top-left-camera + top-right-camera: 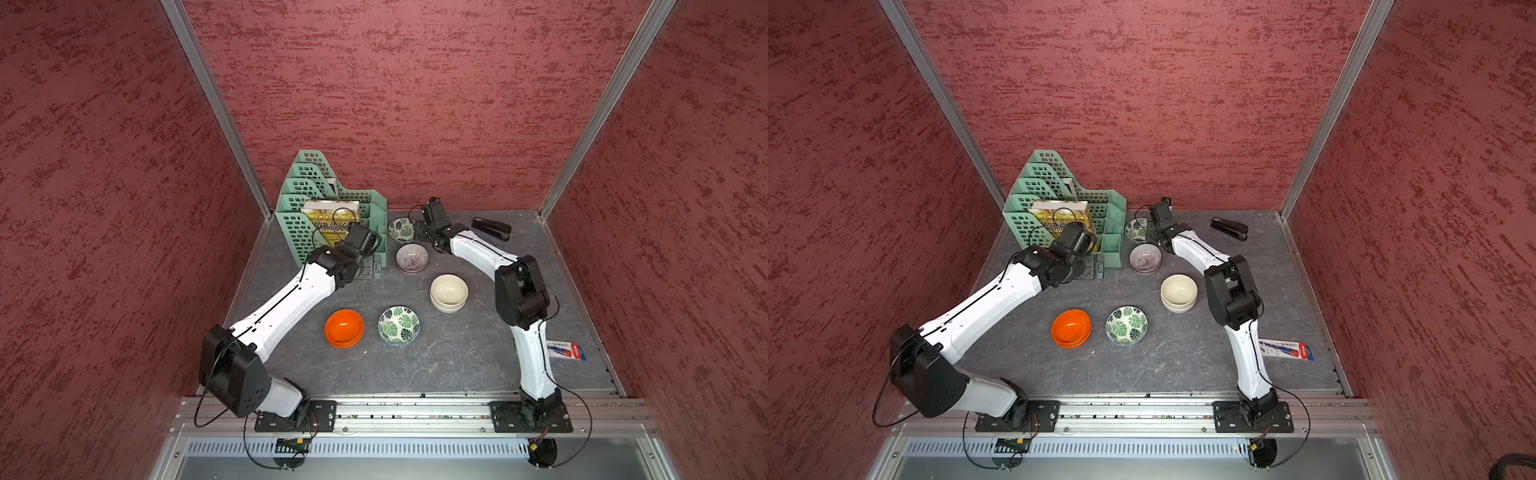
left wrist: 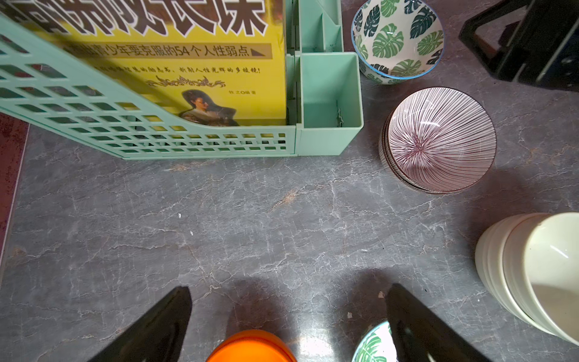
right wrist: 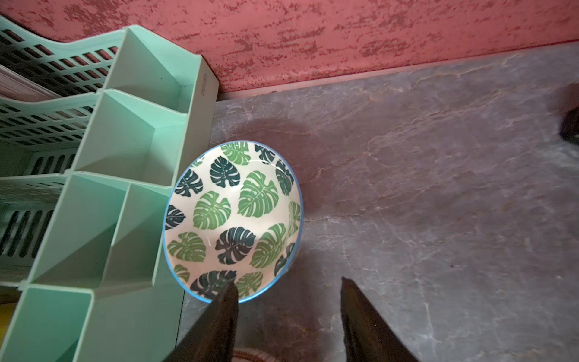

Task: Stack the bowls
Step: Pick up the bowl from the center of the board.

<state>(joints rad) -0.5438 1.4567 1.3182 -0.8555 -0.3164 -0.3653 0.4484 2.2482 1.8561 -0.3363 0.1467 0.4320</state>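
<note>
Right gripper (image 3: 288, 282): jaws partly apart, nothing between them. The far leaf bowl (image 3: 232, 219) lies just ahead of it, off toward the green file rack (image 3: 125, 156) and close against the rack's side. One finger crosses the bowl's near rim; contact cannot be told. The bowl is round with no long axis, upright, white with green leaves and a blue rim. The right arm is clearly nearer. The bowl's twin (image 1: 398, 325) sits well apart, front middle. Left gripper (image 2: 289, 286): wide, empty.

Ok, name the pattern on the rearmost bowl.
Bowl: green leaves on white, blue rim. Best in right wrist view.
</note>
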